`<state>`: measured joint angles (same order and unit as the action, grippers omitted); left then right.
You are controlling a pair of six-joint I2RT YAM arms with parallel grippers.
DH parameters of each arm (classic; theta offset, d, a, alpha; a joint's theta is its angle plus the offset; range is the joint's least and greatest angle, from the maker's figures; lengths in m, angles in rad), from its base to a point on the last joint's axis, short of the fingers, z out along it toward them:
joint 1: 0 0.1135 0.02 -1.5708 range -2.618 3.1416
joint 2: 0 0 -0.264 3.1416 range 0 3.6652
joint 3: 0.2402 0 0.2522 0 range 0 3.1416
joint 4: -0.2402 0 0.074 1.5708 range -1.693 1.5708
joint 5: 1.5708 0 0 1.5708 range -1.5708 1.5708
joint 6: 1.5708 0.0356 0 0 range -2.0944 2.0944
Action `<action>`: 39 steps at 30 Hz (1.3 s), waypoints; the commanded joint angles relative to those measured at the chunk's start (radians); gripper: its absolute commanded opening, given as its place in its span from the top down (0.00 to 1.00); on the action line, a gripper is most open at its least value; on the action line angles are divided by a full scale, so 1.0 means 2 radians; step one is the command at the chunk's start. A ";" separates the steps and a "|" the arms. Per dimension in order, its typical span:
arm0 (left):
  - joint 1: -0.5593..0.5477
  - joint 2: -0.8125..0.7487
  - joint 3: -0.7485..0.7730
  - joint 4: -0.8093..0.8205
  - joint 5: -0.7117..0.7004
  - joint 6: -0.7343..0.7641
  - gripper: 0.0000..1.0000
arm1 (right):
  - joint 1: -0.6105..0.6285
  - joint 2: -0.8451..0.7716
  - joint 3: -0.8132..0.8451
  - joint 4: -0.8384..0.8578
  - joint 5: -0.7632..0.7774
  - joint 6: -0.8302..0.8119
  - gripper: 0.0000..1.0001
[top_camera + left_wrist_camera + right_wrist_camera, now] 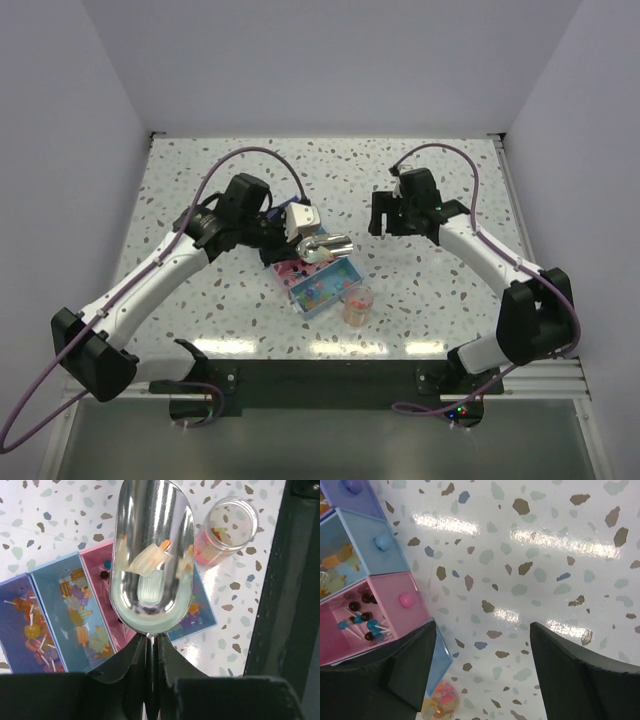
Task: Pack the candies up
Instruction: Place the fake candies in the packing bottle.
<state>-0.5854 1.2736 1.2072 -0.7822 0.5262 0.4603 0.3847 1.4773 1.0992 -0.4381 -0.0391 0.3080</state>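
Speckled worktop fills the floor of a plain white booth, and everything in play sits bunched just ahead of the two arm bases.

Nearest them stands the jar, upright and open-mouthed, with a shallow layer of pink and orange sweets at its bottom. It is close beside the row of drawers, apparently so that a scoopful has only a short way to travel.

The candies lie mostly in those open compartments, sorted by kind, with dark ones in the pink drawer.

Over the pink and right-hand blue compartments hangs the scoop, bowl up and pointing toward the jar. The left pincer is pinched tight on its thin handle. Whether the pale and orange shapes in the bowl are sweets or reflections I cannot tell.

Farther out, the right pincer hovers above bare worktop just beside the drawer fronts, fingers spread wide and holding nothing. I judge it is waiting, perhaps to steady the jar.

Room is tight around the jar, with drawers on one side and the worktop's near edge on the other. The far half is open for swinging clear.
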 commanded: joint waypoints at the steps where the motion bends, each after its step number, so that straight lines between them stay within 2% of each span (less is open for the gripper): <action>1: -0.032 -0.023 0.038 -0.051 -0.020 0.021 1.00 | -0.004 -0.034 -0.017 -0.008 0.018 0.015 0.21; 4: -0.068 -0.019 0.051 -0.062 -0.037 0.013 1.00 | -0.007 -0.048 -0.026 -0.009 0.018 0.016 0.21; 5: -0.113 -0.005 0.063 -0.079 -0.078 0.004 1.00 | -0.009 -0.059 -0.031 -0.014 0.018 0.018 0.21; 14: -0.178 0.046 0.101 -0.140 -0.161 -0.018 1.00 | -0.012 -0.086 -0.051 -0.016 0.018 0.015 0.20; 26: -0.237 0.119 0.170 -0.203 -0.248 -0.047 1.00 | -0.016 -0.100 -0.069 -0.015 0.018 0.009 0.20; 39: -0.279 0.181 0.232 -0.246 -0.310 -0.063 1.00 | -0.019 -0.097 -0.073 -0.010 0.018 0.004 0.20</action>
<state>-1.1213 1.6230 1.6192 -1.2354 -0.0315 0.3538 0.3519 1.3125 0.9569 -0.4644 -0.0166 0.3248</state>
